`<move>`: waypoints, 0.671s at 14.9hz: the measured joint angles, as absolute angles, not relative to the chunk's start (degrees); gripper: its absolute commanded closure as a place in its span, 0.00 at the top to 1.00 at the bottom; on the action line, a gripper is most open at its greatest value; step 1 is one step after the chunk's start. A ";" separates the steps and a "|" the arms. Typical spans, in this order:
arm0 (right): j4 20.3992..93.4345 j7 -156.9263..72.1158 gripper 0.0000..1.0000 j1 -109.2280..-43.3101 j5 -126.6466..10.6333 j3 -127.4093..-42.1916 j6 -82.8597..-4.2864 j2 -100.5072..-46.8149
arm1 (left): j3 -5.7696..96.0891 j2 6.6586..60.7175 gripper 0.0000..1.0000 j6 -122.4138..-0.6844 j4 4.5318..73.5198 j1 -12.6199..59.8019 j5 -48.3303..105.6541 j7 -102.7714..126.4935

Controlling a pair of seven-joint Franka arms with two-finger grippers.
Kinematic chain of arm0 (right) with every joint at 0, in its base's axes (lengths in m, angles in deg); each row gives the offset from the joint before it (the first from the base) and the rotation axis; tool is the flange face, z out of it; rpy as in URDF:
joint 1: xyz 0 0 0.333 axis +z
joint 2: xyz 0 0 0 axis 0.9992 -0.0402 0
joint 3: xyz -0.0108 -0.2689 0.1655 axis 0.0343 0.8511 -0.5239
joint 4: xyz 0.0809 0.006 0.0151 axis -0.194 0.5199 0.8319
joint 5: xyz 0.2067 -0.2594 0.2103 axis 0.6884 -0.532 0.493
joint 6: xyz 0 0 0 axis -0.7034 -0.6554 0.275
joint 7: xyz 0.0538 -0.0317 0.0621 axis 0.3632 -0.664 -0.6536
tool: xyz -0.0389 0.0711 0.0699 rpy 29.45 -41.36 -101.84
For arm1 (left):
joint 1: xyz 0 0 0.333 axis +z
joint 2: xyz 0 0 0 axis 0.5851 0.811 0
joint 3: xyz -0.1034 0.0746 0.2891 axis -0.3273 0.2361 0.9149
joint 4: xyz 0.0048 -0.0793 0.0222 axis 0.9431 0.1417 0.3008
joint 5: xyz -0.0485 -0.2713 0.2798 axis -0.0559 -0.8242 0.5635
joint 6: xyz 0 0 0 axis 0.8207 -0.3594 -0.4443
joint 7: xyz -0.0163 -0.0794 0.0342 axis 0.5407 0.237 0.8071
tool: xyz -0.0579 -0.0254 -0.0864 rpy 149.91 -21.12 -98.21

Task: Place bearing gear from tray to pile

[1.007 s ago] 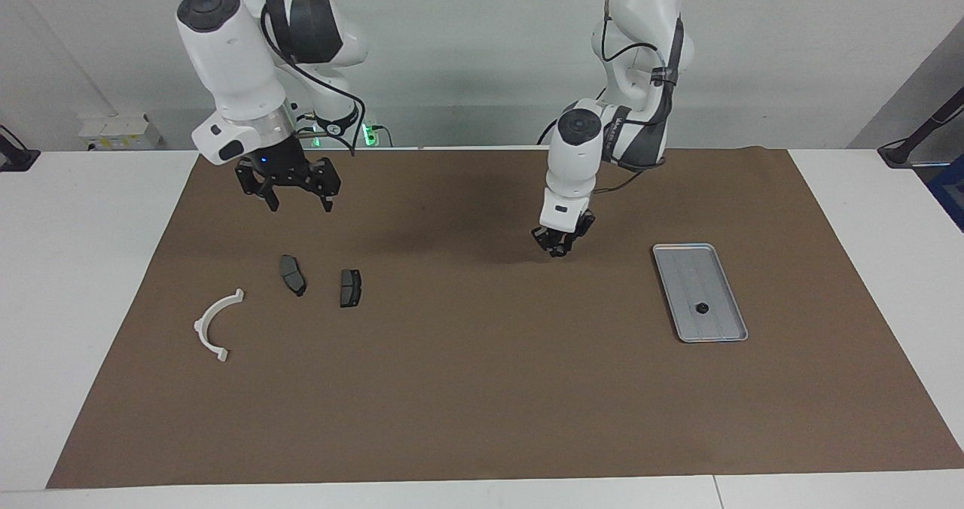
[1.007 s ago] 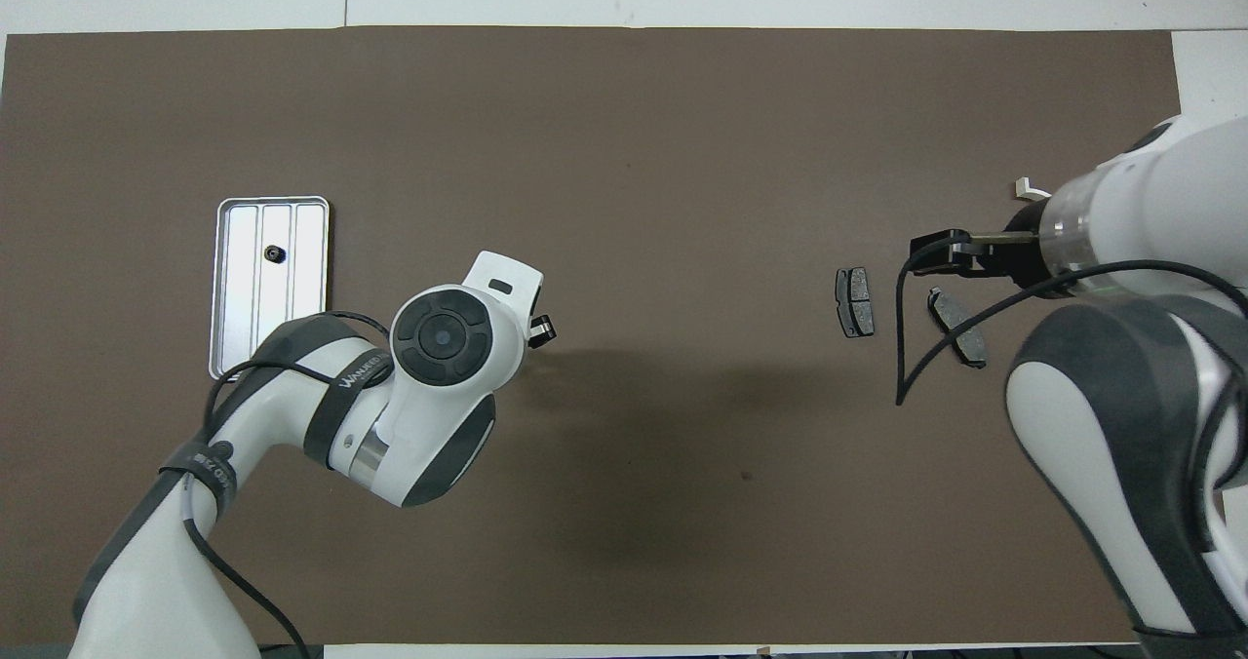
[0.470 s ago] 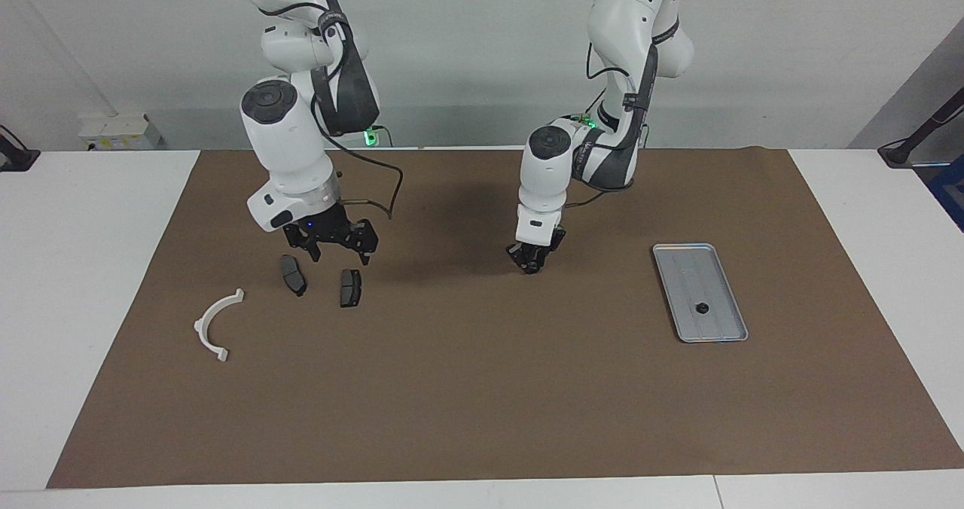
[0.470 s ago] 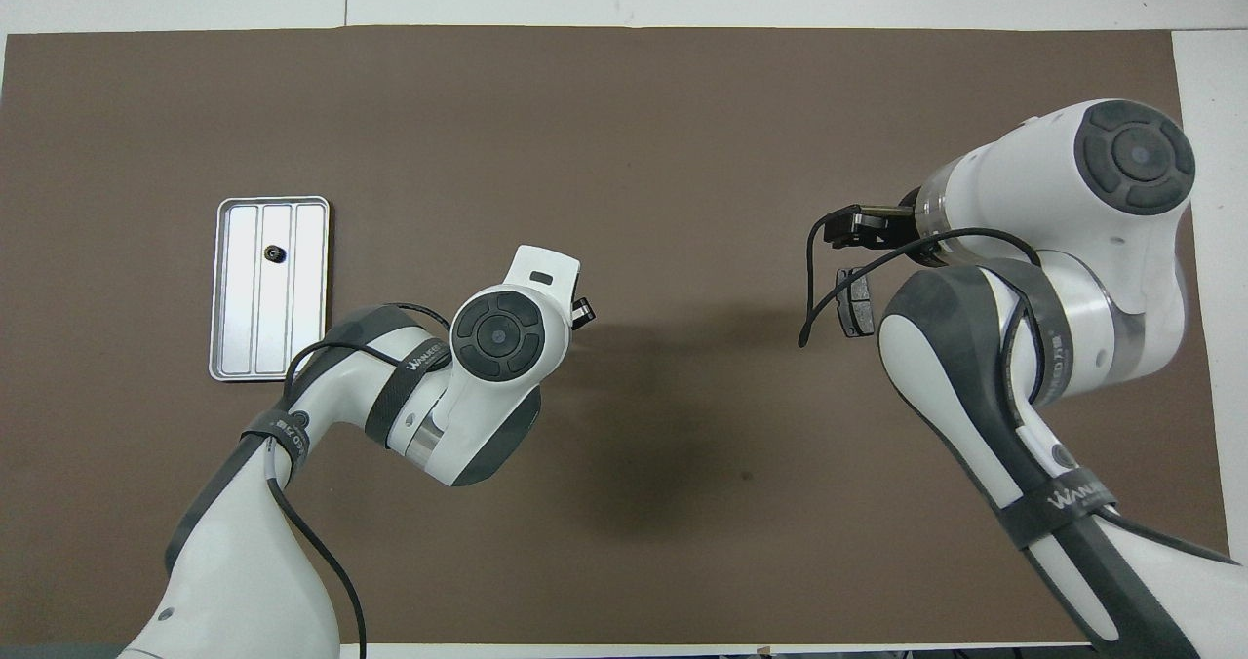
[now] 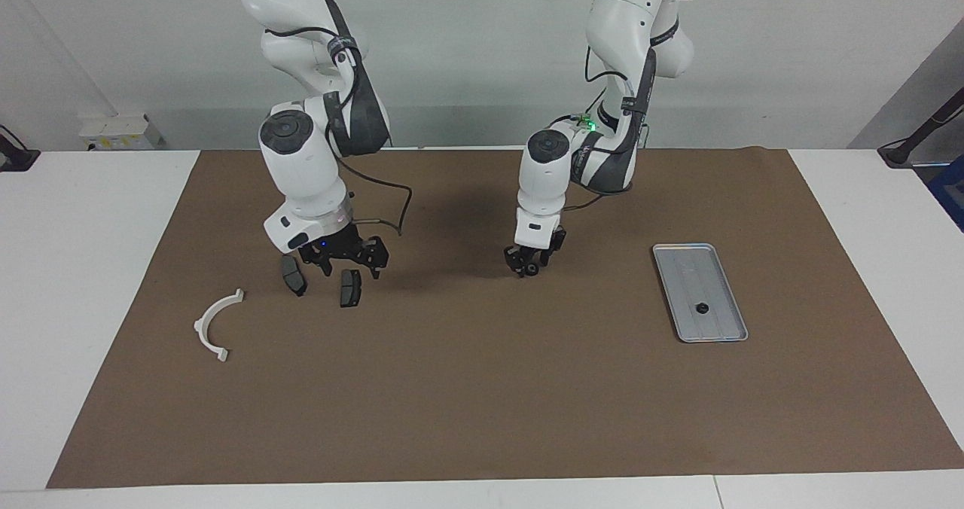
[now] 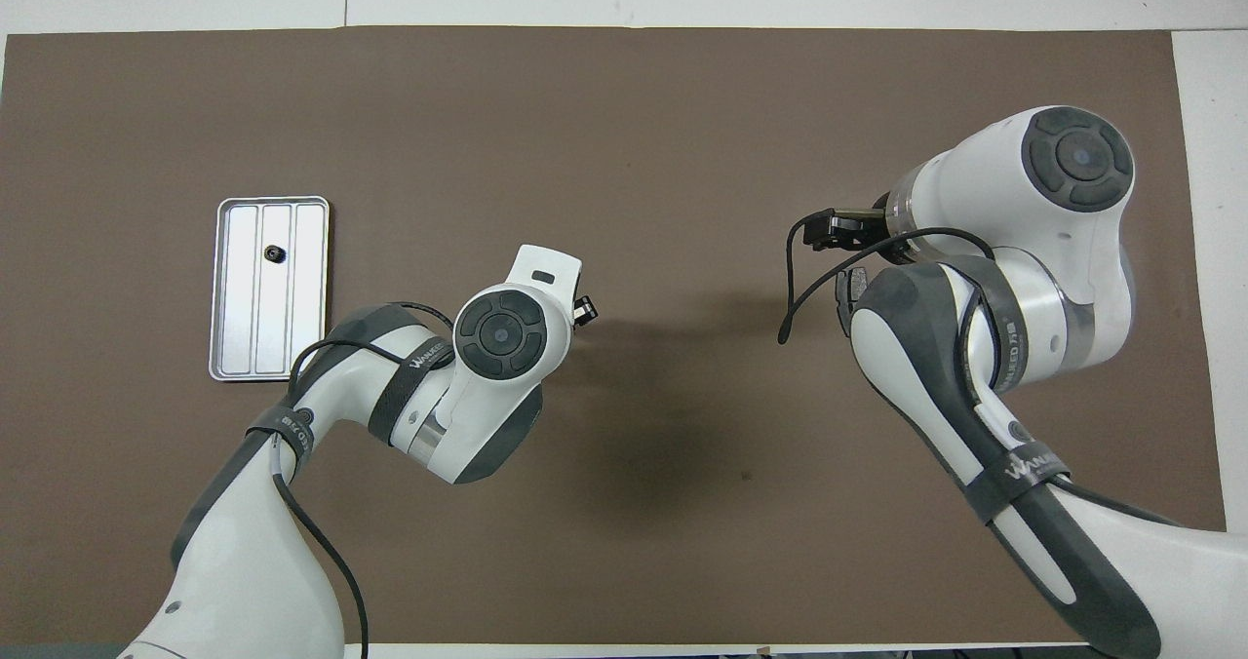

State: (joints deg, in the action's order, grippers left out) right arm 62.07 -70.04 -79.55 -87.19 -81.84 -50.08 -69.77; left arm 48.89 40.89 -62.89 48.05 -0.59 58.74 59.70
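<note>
The gear (image 5: 701, 308) still lay in the tray (image 5: 681, 257), ungrasped. The left tool (image 5: 529, 268) had drifted away over bare mat, jaw state unclear, setting down a small dark round part. The right tool (image 5: 343, 262), open and empty, had descended over the pads (image 5: 350, 288) in the pile, near the arc (image 5: 213, 322).

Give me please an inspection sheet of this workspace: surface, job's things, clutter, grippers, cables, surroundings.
Surface: brown mat on a white table.
Job's things: tray holds one small dark part; at the right arm's end lie a white arc and two dark pads.
Clutter: nothing seen.
Grippers: right gripper over the pads, jaws open; left gripper low over bare mat mid-table.
Cables: black cable loops off the right wrist.
Surroundings: white box by the wall.
</note>
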 measured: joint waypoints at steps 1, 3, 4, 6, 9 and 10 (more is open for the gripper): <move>62.25 -70.04 1.00 -79.55 -87.19 -81.84 -50.44 -69.90 | 49.18 40.89 0.79 -62.78 48.04 -0.56 59.53 59.40; 62.68 -70.06 1.00 -79.56 -87.19 -81.82 -51.61 -70.16 | 49.93 40.89 0.79 -62.15 47.98 0.51 61.36 57.43; 62.84 -70.06 1.00 -79.57 -87.19 -81.80 -51.99 -70.20 | 50.16 40.84 0.78 -61.97 47.83 2.35 61.76 55.36; 62.98 -70.06 1.00 -79.51 -87.19 -81.83 -52.15 -70.20 | 50.39 40.17 0.78 -61.52 47.27 8.55 61.86 47.14; 62.99 -73.24 1.00 -78.17 -87.18 -81.83 -52.24 -70.20 | 50.50 37.61 0.77 -59.41 46.74 20.43 61.81 29.51; 62.99 -76.02 1.00 -76.87 -87.18 -81.85 -52.34 -70.20 | 50.49 37.01 0.76 -59.32 46.74 23.58 61.59 24.66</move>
State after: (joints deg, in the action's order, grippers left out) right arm 62.99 -76.02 -76.87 -87.18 -81.85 -52.34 -70.20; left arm 50.49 37.01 -59.32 46.74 23.58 61.59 24.66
